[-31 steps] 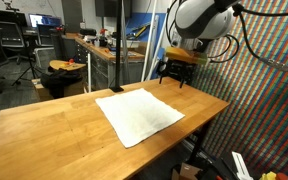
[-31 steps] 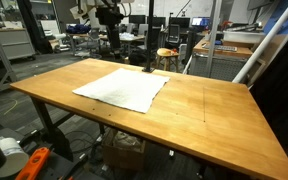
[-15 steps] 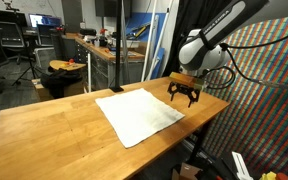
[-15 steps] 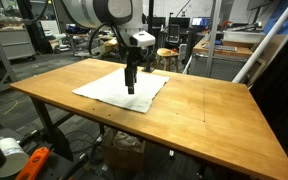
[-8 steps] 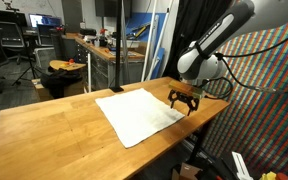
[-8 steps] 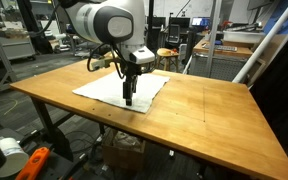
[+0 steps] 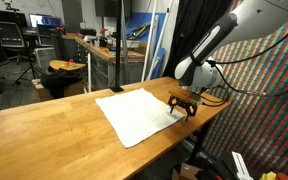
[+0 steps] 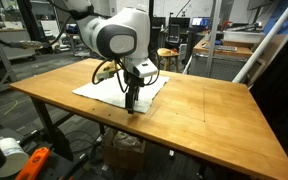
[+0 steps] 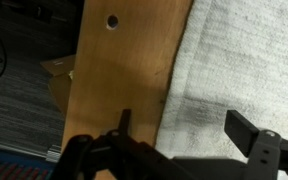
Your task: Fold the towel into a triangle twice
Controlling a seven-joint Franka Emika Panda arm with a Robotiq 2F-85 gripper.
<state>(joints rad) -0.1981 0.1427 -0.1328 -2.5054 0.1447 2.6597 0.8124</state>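
fingers [image 8: 132, 105]: spread apart, empty, low at the towel's near corner, ready to pinch it
towel [image 7: 136, 112]: flat, unfolded, edge running between the fingers
worktop [image 7: 44, 130]: bare wood under one finger

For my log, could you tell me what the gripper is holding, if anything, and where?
Nothing yet: the gripper is open, straddling the towel edge.

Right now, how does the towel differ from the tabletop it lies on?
Colour: the towel is off-white, while the tabletop is orange-brown wood. Surface: in the wrist view the towel looks soft and woven, whereas the tabletop looks smooth and hard, with a small round hole in it. Extent: the towel covers only part of the tabletop, toward one end. Shared: both lie flat and are four-sided.
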